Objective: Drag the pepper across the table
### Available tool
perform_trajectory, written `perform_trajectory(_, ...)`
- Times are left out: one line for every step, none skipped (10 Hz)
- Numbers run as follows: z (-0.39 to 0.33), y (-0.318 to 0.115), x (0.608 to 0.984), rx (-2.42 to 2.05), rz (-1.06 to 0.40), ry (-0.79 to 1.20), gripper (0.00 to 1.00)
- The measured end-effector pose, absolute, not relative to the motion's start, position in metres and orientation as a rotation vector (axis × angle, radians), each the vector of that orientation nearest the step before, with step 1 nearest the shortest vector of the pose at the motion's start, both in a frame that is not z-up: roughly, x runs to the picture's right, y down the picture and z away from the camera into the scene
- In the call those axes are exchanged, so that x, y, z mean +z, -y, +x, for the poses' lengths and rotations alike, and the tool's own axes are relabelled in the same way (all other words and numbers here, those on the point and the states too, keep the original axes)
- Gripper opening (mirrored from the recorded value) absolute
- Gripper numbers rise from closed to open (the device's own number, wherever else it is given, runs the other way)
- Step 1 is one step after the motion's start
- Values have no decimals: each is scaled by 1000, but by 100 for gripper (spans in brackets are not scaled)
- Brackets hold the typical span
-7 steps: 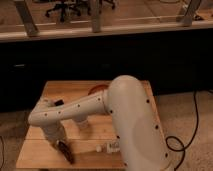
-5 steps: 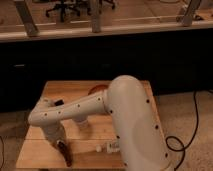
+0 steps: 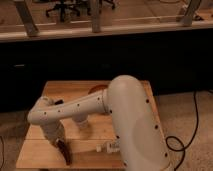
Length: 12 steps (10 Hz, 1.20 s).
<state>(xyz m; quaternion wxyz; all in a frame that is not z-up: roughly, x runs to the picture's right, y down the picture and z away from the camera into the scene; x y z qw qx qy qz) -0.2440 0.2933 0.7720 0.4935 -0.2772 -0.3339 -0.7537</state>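
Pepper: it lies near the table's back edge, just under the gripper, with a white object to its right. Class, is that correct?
No. The camera view shows the gripper near the front edge of the table, white object to its right.

Tight at the front left of the table (image 3: pixel 60 89), roomier along the back left.
Blocked across the middle and right by the bulky white arm (image 3: pixel 131 125), reaching left over the planks. Crowded low at the front left by the gripper (image 3: pixel 56 140). Hemmed at the front centre by a small white object (image 3: pixel 107 147) close to the arm. Partly closed at the back centre by a round reddish-orange thing (image 3: pixel 98 89) behind the arm. Open over bare wood along the back-left edge and front-left corner.
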Motion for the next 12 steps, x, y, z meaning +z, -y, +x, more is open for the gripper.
perform_trajectory(-245,-292,773,-1831,-668,811,0)
perform_trajectory(-247,-290,774,-1837,-658,814,0)
perform_trajectory(-250,-289,774,-1840,-630,821,0)
perform_trajectory(-249,-288,775,-1844,-612,823,0)
perform_trajectory(-252,-286,775,-1844,-586,827,0)
perform_trajectory(-252,-284,775,-1847,-564,828,0)
perform_trajectory(-254,-282,775,-1848,-539,828,0)
perform_trajectory(-256,-280,775,-1851,-517,826,0)
perform_trajectory(-259,-278,776,-1854,-497,824,0)
perform_trajectory(-261,-276,776,-1856,-485,822,0)
perform_trajectory(-262,-276,776,-1858,-480,820,0)
perform_trajectory(-263,-274,778,-1862,-468,814,0)
